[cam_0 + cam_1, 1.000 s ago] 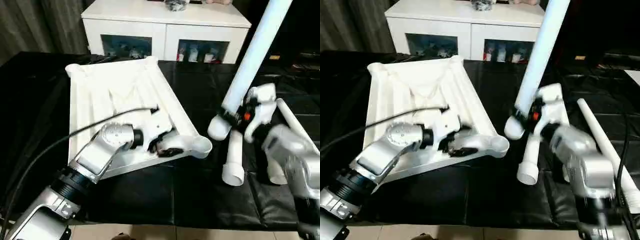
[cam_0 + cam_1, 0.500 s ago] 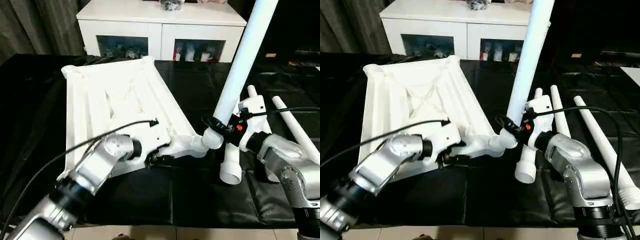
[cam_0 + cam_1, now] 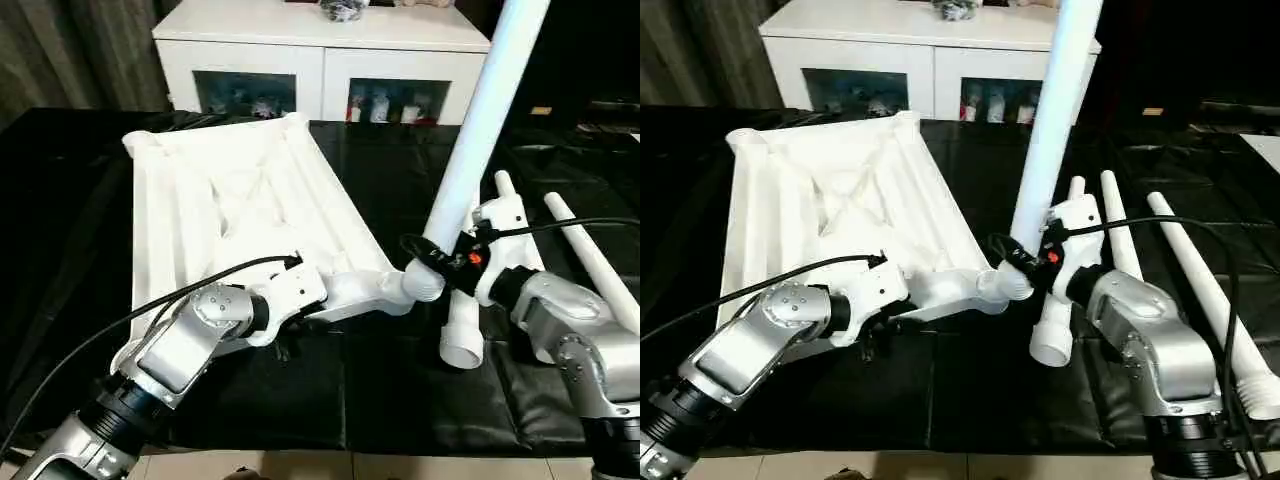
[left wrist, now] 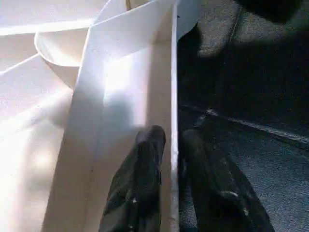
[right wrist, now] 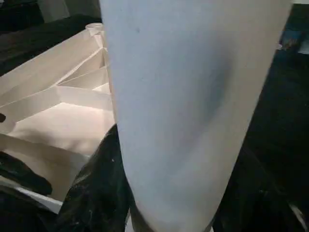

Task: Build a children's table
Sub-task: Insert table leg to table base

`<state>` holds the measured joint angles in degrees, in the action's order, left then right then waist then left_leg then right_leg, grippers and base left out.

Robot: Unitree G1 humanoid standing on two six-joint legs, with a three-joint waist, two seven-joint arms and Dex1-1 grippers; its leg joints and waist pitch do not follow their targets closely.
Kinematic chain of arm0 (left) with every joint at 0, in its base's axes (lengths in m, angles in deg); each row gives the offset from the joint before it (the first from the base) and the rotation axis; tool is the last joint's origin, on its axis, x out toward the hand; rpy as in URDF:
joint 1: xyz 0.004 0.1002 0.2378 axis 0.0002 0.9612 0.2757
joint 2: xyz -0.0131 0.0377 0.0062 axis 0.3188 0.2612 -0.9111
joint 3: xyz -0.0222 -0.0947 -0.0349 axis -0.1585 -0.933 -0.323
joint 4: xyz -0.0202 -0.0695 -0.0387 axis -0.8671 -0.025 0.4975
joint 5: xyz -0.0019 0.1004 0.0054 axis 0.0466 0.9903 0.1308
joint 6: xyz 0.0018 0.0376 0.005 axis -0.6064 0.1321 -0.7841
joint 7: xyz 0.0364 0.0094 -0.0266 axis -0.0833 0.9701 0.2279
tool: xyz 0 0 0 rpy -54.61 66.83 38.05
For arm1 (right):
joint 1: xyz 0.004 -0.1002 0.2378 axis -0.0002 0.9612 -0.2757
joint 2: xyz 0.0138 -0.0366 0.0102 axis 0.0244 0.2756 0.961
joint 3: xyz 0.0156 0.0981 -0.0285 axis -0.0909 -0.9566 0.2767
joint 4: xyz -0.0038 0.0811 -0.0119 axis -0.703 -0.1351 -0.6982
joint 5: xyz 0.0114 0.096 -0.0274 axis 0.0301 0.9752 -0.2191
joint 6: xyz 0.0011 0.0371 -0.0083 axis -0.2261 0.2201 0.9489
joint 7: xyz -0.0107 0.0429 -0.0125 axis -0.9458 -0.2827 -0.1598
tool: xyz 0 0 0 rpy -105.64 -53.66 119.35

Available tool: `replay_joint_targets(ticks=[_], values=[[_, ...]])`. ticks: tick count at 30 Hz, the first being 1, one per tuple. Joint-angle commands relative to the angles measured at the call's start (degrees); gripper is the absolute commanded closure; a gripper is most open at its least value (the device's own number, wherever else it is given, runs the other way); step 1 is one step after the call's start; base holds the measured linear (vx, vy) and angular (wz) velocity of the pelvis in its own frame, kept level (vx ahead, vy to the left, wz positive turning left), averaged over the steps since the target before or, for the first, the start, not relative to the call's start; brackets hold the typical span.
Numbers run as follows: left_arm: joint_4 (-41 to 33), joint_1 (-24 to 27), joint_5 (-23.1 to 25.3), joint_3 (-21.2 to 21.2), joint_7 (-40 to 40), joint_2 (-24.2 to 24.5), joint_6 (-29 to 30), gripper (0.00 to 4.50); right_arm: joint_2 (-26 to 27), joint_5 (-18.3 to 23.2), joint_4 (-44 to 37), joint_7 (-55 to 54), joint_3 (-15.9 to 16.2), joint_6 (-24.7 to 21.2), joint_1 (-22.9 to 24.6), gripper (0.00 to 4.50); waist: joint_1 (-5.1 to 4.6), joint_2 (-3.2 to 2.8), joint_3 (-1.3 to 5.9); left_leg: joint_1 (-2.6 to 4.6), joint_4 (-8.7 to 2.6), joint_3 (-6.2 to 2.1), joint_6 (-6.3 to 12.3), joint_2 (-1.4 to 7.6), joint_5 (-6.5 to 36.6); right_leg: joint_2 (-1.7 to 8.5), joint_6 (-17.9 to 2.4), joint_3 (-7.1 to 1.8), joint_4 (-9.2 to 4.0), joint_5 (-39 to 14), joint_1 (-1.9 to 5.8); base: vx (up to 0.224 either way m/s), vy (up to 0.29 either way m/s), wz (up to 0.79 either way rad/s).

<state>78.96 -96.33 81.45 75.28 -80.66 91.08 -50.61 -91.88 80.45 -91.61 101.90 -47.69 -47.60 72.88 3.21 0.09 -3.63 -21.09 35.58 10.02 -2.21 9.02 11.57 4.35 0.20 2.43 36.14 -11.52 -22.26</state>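
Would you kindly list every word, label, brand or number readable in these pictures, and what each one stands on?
None can be read.
Table top: plain white, no marking.
Held leg: plain white, no marking.
Right pincer: a small orange-red spot beside it, no legible text.
Items behind the cabinet glass: too small to read.

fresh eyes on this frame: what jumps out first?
The long white leg held by the right gripper, rising near upright and tilted, its lower end at the tabletop's near right corner socket. Next, the white tabletop lying underside up on the black work table, X-ribs showing, with the left gripper pinching its near edge wall. Three more legs lie right of the held one.
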Motion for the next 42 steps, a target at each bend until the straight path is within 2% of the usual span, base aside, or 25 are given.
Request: replay_joint_targets(ticks=[1, 3, 7, 8, 11, 12, 14, 15, 16, 18, 19, 20, 21, 22, 23, 24, 25, 26, 27, 28, 36, 42], values=[[0.4, -0.6, 0.4, -0.7, 0.0, 0.0, -0.5, 3.92, -0.1, 0.0, -0.1, 0.3, 0.2, 0.6, -0.8, 2.64, -0.11, -0.05, 3.63, 0.66, -5.12, -1.45, -0.97, 3.70, 11.9, 3.91, -12.8, -2.73, -4.60, -10.6, 2.14, 0.000, 0.000, 0.00], [0.7, -0.7, 0.3, -0.8, -0.2, -0.1, -0.9, 4.21, -0.1, 0.1, -0.2, 0.4, 0.3, 0.5, -0.8, 2.64, -0.12, -0.07, 3.62, 0.66, -5.12, -1.44, -0.97, 3.68, 11.9, 3.89, -12.8, -2.74, -4.61, -10.6, 2.10, 0.000, 0.000, 0.00], [0.9, -0.9, -0.4, -0.7, -2.1, 0.2, -1.8, 4.31, -0.2, 0.3, -0.3, 1.5, 0.6, 0.4, -0.6, 2.64, -0.14, -0.06, 3.63, 0.63, -5.17, -1.47, -1.04, 3.69, 12.3, 3.93, -12.6, -2.74, -4.67, -11.0, 2.11, 0.000, 0.000, 0.00], [0.9, -0.7, -0.3, -0.4, -2.8, 0.5, -2.1, 4.47, -0.1, 0.8, -0.2, 2.0, 0.5, 0.2, -0.6, 2.64, -0.15, -0.13, 3.64, 0.65, -5.18, -1.48, -0.99, 3.74, 12.1, 3.93, -12.7, -2.75, -4.62, -10.5, 2.08, 0.000, 0.000, 0.00], [0.9, -0.5, -0.3, -0.1, -3.5, 0.7, -2.3, 4.50, 0.2, 1.7, -0.1, 2.6, 0.2, -0.3, -0.7, 2.64, -0.13, -0.19, 3.70, 0.63, -5.15, -1.46, -0.82, 3.73, 11.6, 3.93, -13.0, -2.75, -4.53, -9.2, 2.13, 0.000, 0.000, 0.00], [0.7, 0.1, -0.5, 0.3, -4.6, 1.0, -3.0, 4.50, 0.8, 3.8, 0.3, 3.5, -0.6, -1.8, -1.0, 2.64, -0.16, -0.22, 3.73, 0.65, -5.14, -1.45, -0.75, 3.72, 11.4, 3.92, -13.3, -2.74, -4.48, -8.7, 2.17, 0.000, 0.000, 0.00], [0.6, 0.6, -0.9, 0.5, -5.5, 1.3, -4.0, 4.50, 1.2, 5.3, 0.8, 4.5, -1.1, -2.5, -1.1, 2.64, -0.17, -0.48, 3.76, 0.70, -5.13, -1.48, -0.55, 3.76, 11.4, 3.91, -13.7, -2.71, -4.42, -8.1, 2.14, 0.000, 0.000, 0.00], [-0.4, 2.1, -1.9, 0.9, -9.2, 2.9, -7.7, 4.50, 1.1, 8.3, 2.1, 8.1, -1.3, -4.6, -1.4, 2.64, -0.26, -0.38, 3.75, 0.68, -5.15, -1.48, -0.39, 3.73, 11.7, 3.89, -13.9, -2.70, -4.48, -8.1, 2.17, 0.000, 0.000, 0.00], [-0.6, 2.5, -2.1, 1.0, -10.1, 3.5, -8.6, 4.50, 0.9, 8.8, 2.4, 9.1, -1.2, -4.8, -1.4, 2.64, -0.26, -0.34, 3.78, 0.51, -5.15, -1.55, -0.03, 3.74, 12.0, 4.05, -14.1, -2.73, -4.46, -8.1, 2.38, 0.000, 0.000, 0.00], [-0.9, 2.8, -2.1, 1.0, -10.7, 4.1, -8.3, 4.50, 0.6, 9.0, 2.7, 9.8, -1.0, -5.3, -1.5, 2.64, -0.21, -0.31, 3.74, 0.79, -5.18, -1.40, -0.04, 3.87, 11.5, 3.92, -14.4, -2.66, -4.38, -8.1, 2.08, 0.000, 0.000, 0.00], [-1.0, 3.0, -1.5, 0.7, -10.1, 4.8, -8.4, 4.50, 0.4, 10.1, 3.3, 11.2, -1.2, -6.1, -1.7, 2.64, -0.26, 0.22, 3.68, 0.90, -5.17, -1.20, 0.02, 3.92, 11.4, 3.84, -14.4, -2.69, -4.53, -8.3, 1.92, 0.000, 0.000, 0.00], [-1.0, 3.2, -1.4, 0.4, -9.8, 5.0, -8.4, 4.50, 0.2, 10.0, 3.7, 11.6, -1.1, -6.2, -1.8, 2.64, -0.11, 0.36, 3.60, 0.94, -5.21, -1.17, 0.08, 3.96, 11.8, 3.93, -14.4, -2.71, -4.53, -9.3, 1.91, 0.000, 0.000, 0.00], [-1.0, 3.3, -1.3, 0.1, -9.6, 5.1, -8.4, 4.50, 0.0, 9.8, 4.1, 11.8, -1.0, -6.3, -2.0, 2.64, 0.00, 0.18, 3.59, 0.90, -5.22, -1.25, -0.08, 3.99, 11.9, 4.02, -14.3, -2.70, -4.39, -9.9, 1.93, 0.000, 0.000, 0.00], [-1.2, 3.6, -1.2, -0.3, -9.2, 5.4, -8.2, 4.50, -0.3, 9.2, 4.9, 12.1, -0.8, -6.2, -2.3, 2.64, -0.09, 0.86, 3.53, 0.77, -5.31, -1.22, -0.21, 4.00, 11.7, 4.05, -13.8, -2.69, -4.48, -11.2, 2.00, 0.000, 0.000, 0.00], [-1.4, 3.8, -1.1, -0.6, -9.1, 5.6, -7.9, 4.50, -0.4, 9.1, 5.8, 12.2, -0.6, -6.2, -2.7, 2.64, -0.12, 0.49, 3.53, 0.76, -5.35, -1.31, -0.55, 3.97, 11.8, 4.20, -13.5, -2.69, -4.51, -12.4, 1.99, 0.000, 0.000, 0.00], [-1.4, 3.8, -1.1, -0.6, -9.1, 5.6, -7.9, 4.50, -0.4, 9.0, 6.0, 12.2, -0.6, -6.2, -2.8, 2.64, -0.29, 1.00, 3.47, 0.69, -5.34, -1.27, -0.59, 3.94, 11.6, 4.22, -13.0, -2.74, -4.59, -13.3, 1.98, 0.000, 0.000, 0.00], [-1.5, 4.0, -1.1, -0.9, -9.0, 5.6, -7.8, 4.50, -0.6, 8.5, 6.8, 12.5, -0.1, -6.0, -3.1, 2.64, -0.28, 0.84, 3.45, 0.77, -5.35, -1.25, -0.70, 3.93, 11.8, 4.21, -12.8, -2.75, -4.70, -13.8, 1.91, 0.000, 0.000, 0.00], [-1.5, 4.0, -1.1, -1.0, -9.1, 5.6, -7.9, 4.50, -0.7, 8.2, 7.1, 12.5, 0.2, -5.9, -3.3, 2.64, -0.43, 1.09, 3.50, 0.72, -5.29, -1.24, -0.72, 3.91, 11.5, 4.22, -12.6, -2.76, -4.69, -13.9, 1.88, 0.000, 0.000, 0.00], [-1.5, 4.1, -1.2, -1.1, -9.2, 5.7, -8.0, 4.50, -0.9, 7.6, 7.6, 12.6, 0.6, -5.6, -3.5, 2.64, -0.42, 1.05, 3.51, 0.77, -5.29, -1.20, -0.70, 3.88, 11.4, 4.20, -12.5, -2.76, -4.76, -13.9, 1.82, 0.000, 0.000, 0.00], [-1.5, 4.2, -1.1, -1.2, -9.5, 5.8, -8.5, 4.50, -1.1, 6.9, 8.5, 13.2, 1.5, -5.1, -4.1, 2.64, -0.54, 1.36, 3.51, 0.68, -5.29, -1.17, -0.65, 3.89, 11.3, 4.14, -12.4, -2.76, -4.78, -13.6, 1.84, 0.000, 0.000, 0.00], [-2.1, 4.2, -0.9, -1.5, -10.4, 6.5, -8.8, 4.50, -1.3, 5.3, 12.4, 14.8, 2.8, -4.1, -6.4, 2.64, -0.93, 1.40, 3.62, 0.67, -5.14, -1.15, -0.20, 3.90, 10.3, 4.07, -13.5, -2.71, -4.47, -11.0, 1.88, 0.000, 0.000, 0.00], [-2.0, 3.8, -0.6, -1.4, -10.6, 6.1, -8.8, 4.50, -0.5, 5.4, 15.7, 16.0, 2.7, -4.4, -7.3, 2.64, -1.05, 1.43, 3.54, 0.67, -5.13, -1.16, -0.21, 3.91, 11.1, 4.14, -13.7, -2.73, -4.59, -12.3, 1.91, 0.000, 0.000, 0.00]])
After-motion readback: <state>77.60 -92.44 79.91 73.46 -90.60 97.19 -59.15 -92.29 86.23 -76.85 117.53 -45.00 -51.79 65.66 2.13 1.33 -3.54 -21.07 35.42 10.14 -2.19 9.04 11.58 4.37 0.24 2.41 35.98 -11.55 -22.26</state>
